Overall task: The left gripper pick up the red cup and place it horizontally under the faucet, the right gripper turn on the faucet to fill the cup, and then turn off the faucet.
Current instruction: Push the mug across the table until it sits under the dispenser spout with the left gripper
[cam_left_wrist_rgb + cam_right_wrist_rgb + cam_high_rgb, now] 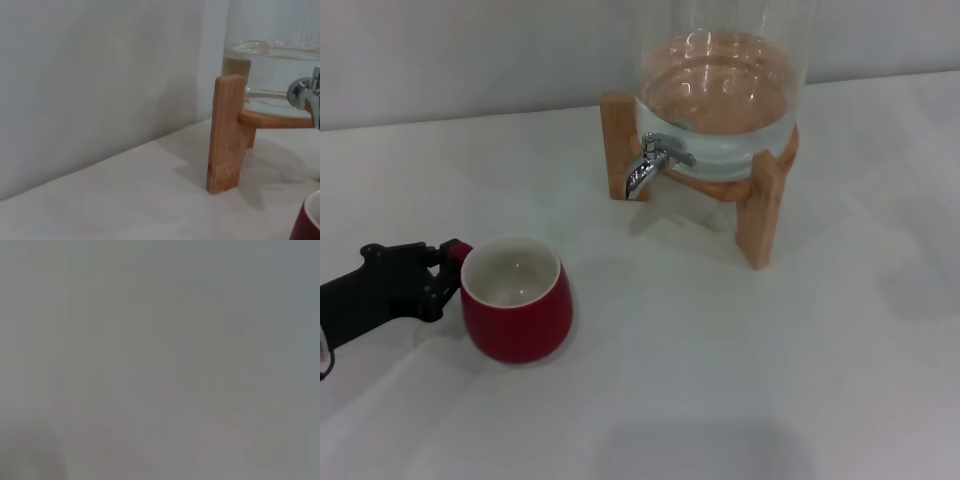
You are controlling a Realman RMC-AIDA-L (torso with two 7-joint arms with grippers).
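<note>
1. Cup point(515, 300): upright on the white desk point(720, 380) at 8 o'clock in the head view, well apart from the faucet point(650, 162) at 12 o'clock.
2. Left gripper point(448, 270): at the cup's 9 o'clock side, fingers narrow and set about the handle; a firm hold cannot be confirmed.
3. Right gripper: not in view; finger state cannot be told.
4. Risk: a hold on the small handle alone may let the cup swing or slip when lifted.
5. Risk: the stand point(765, 210) has legs flanking the spout; a wide approach may strike one and shift the dispenser point(720, 90).
6. Risk: a cup off-centre under the spout would spill water onto the desk.
7. Labels or writing: none legible.
</note>
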